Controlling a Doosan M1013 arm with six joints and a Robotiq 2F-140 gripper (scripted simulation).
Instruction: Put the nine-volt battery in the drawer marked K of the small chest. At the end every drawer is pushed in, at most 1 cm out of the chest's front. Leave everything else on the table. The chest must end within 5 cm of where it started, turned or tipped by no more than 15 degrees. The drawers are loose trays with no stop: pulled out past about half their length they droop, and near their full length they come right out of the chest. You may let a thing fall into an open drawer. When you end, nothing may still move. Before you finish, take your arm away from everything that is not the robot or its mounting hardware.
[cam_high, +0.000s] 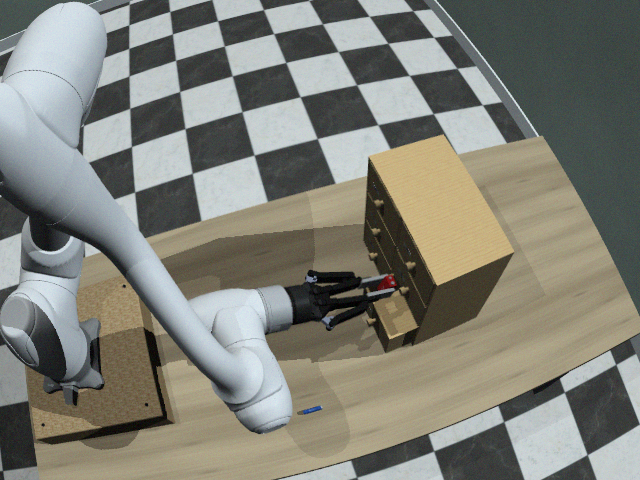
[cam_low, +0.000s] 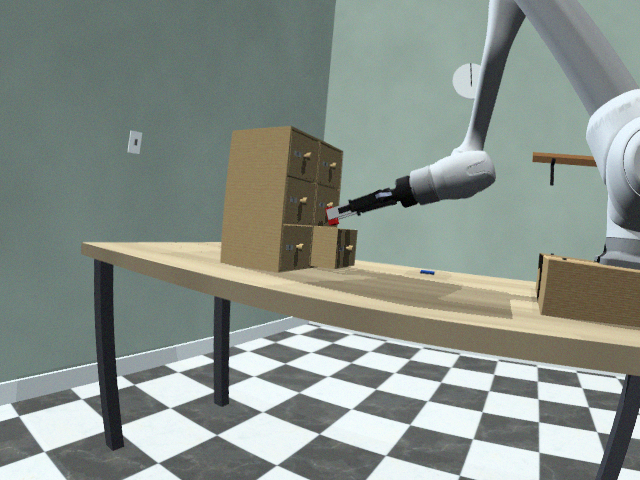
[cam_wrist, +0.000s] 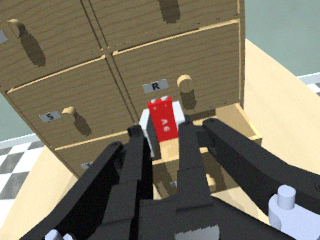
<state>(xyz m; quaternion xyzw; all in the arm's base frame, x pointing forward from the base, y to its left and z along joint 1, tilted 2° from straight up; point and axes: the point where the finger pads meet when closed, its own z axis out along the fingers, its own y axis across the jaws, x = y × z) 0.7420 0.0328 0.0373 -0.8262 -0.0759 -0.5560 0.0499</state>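
Observation:
The small wooden chest (cam_high: 431, 217) stands on the table with two columns of knobbed drawers. Its bottom drawer (cam_high: 393, 319) on the near side is pulled out and open; it also shows in the exterior view (cam_low: 334, 248). My gripper (cam_high: 383, 287) is shut on the red and white nine-volt battery (cam_high: 387, 282) and holds it above the open drawer, close to the chest's front. In the wrist view the battery (cam_wrist: 164, 120) sits between my fingertips, in front of the drawer marked R (cam_wrist: 175, 70). The open drawer's label is hidden.
A small blue object (cam_high: 311, 410) lies on the table near the front edge. My arm's wooden base block (cam_high: 98, 361) stands at the left of the table. The drawer marked A (cam_wrist: 150, 0) is shut.

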